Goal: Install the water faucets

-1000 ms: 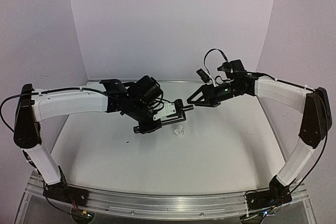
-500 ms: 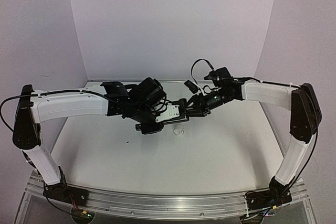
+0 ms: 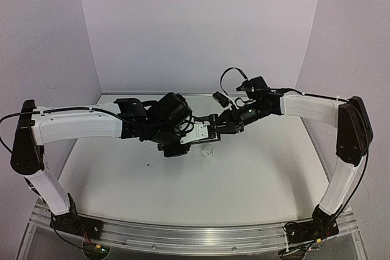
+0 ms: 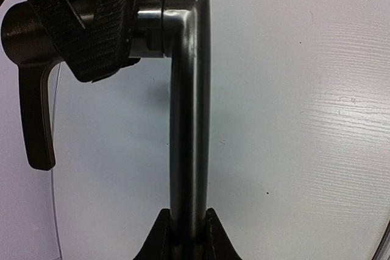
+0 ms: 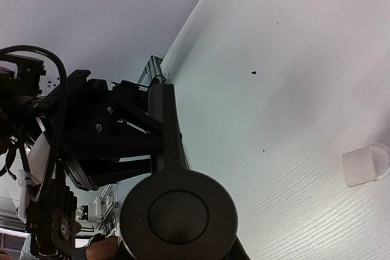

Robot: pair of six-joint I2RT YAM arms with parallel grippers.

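The water faucet, a slim black pipe with a bent top, rises from my left gripper, which is shut on its lower end. The bend joins a dark valve body with a lever. My right gripper is shut on that body, whose round cap shows at the bottom middle of the right wrist view. From above, the left gripper and right gripper meet tip to tip over the table, and the faucet is mostly hidden between them. The small white fitting lies on the table just below them, also the fitting.
The white table is walled by pale panels at the back and sides. An aluminium rail runs along the near edge with both arm bases on it. A black cable loops above the right wrist.
The right arm swung left to the faucet held by the left gripper, and its jaws went from open to shut on the valve end. The left arm barely shifted.
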